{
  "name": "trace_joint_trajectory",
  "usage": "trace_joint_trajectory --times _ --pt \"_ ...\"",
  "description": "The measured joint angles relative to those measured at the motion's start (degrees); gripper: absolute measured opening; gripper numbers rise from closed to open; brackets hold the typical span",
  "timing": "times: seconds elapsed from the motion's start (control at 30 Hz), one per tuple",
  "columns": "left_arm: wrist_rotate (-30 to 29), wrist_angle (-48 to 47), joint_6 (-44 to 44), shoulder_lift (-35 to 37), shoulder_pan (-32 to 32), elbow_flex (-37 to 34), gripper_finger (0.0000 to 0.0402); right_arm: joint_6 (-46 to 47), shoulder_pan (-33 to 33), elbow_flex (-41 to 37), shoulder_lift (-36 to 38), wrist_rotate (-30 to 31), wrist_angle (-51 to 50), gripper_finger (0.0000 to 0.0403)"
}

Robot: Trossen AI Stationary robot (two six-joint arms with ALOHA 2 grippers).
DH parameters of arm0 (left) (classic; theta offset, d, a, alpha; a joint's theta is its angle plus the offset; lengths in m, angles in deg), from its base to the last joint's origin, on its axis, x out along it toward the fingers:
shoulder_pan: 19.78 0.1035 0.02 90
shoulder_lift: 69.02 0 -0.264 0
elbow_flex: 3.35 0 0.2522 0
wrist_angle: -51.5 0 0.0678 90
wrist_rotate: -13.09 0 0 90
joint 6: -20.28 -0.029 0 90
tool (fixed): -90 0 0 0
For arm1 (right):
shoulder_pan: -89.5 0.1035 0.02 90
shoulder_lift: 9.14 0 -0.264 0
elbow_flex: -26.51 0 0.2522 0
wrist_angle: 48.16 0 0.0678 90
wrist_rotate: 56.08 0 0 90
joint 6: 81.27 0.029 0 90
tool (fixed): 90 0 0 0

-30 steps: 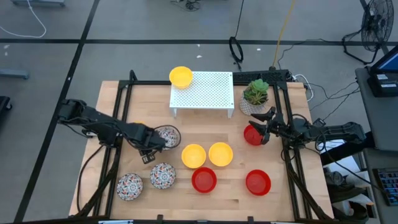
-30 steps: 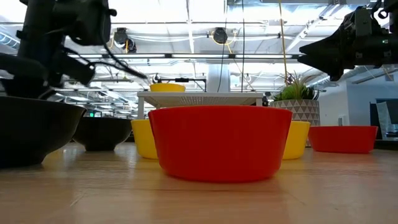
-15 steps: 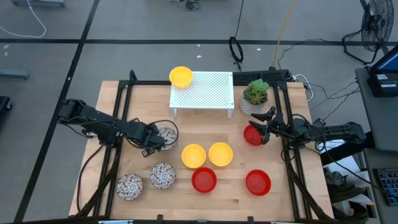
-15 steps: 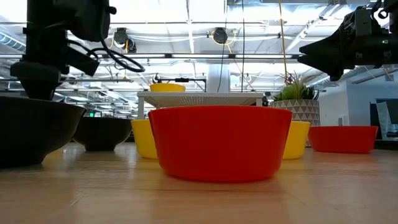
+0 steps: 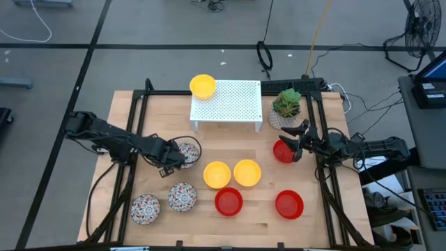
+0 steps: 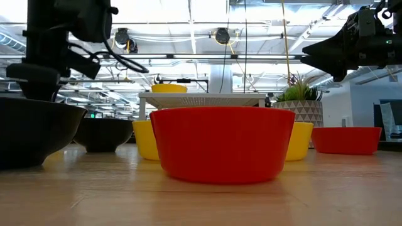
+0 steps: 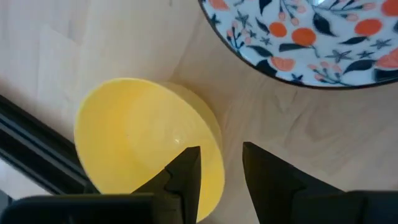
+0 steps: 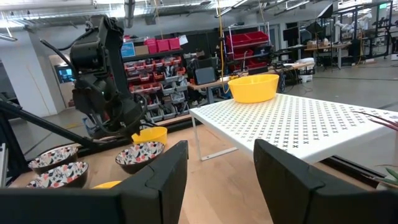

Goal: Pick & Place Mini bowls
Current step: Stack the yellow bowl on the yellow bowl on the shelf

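A plain yellow bowl stands on the table by the left rail, beside a mosaic bowl. My left gripper is open above the yellow bowl and points down. One finger is over the bowl's inside and the other is outside its wall. My right gripper is open and empty, level over a red bowl. Another yellow bowl sits on the white rack. Two yellow bowls, two red bowls and two mosaic bowls stand toward the near edge. My left gripper straddles the yellow bowl's rim on the side toward the mosaic bowl, coming from above. I cannot tell whether either finger touches the wall. The bowl stands upright on the table.
A white pot with a green plant stands right of the rack, close to my right gripper. Black frame rails run along both table sides. Bare wood lies between the rack and the middle bowls.
My left gripper has moved a little toward the table's far edge, over the yellow bowl by the left rail. The bowls have stayed where they were.
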Motion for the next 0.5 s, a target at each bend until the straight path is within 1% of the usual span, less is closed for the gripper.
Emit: trace_joint_trajectory --times 0.3,0.5 --pt "1.7 2.0 0.1 0.0 3.5 -8.0 0.0122 0.0 0.0 0.0 0.0 0.0 0.0 0.0171" --pt "2.7 5.8 -2.1 0.0 5.1 -9.6 0.012 0.0 0.0 0.0 0.0 0.0 0.0 0.0171"
